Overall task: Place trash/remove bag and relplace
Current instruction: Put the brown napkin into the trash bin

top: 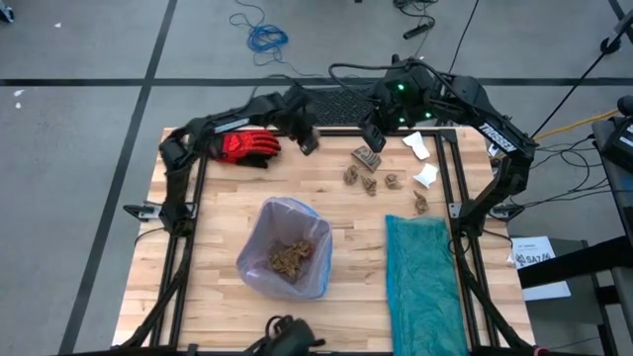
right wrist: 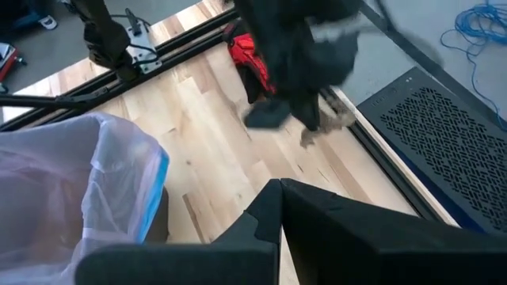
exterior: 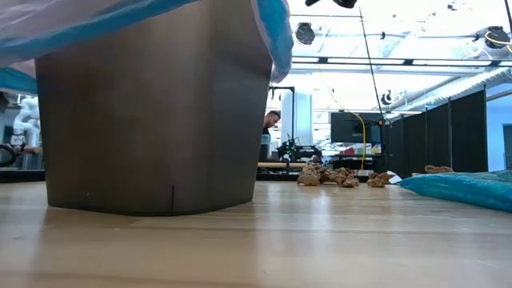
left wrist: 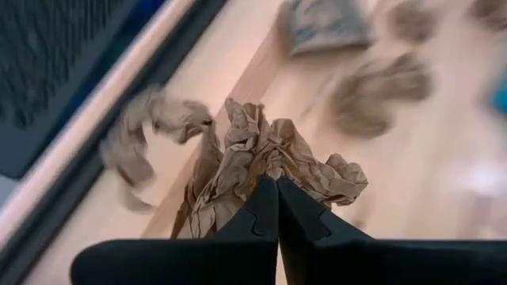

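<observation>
The wooden table (top: 218,247) carries a dark bin (exterior: 152,104) standing near the middle of its front half, lined with the pale lilac-pink bag (top: 259,222), whose rim folds over the bin's edge; several tan-brown paper lumps (top: 289,257) already lie in its bottom. More trash lies loose on the right half of the table toward the far edge: a cluster of brown lumps (top: 368,178) and, closer to the far right corner, two white paper scraps (top: 425,176). In the low view the same brown lumps (exterior: 328,176) sit on the tabletop beyond the bin. The left gripper (top: 307,140) hangs above the far edge of the table, just right of a red glove (top: 247,146) that lies near the far left corner; its wrist view shows the two fingers (left wrist: 261,218) brought together on a crumpled brown paper lump (left wrist: 261,162), which bulges out past the fingertips, with other lumps blurred on the wood beyond. The right gripper (top: 374,133) is raised over the far edge near the middle of the table, next to the loose lumps; in its wrist view the fingers (right wrist: 265,214) meet with nothing between them. A teal-green plastic bag (top: 420,282) lies flat along the right edge, running to the front right corner, well apart from the bin.
</observation>
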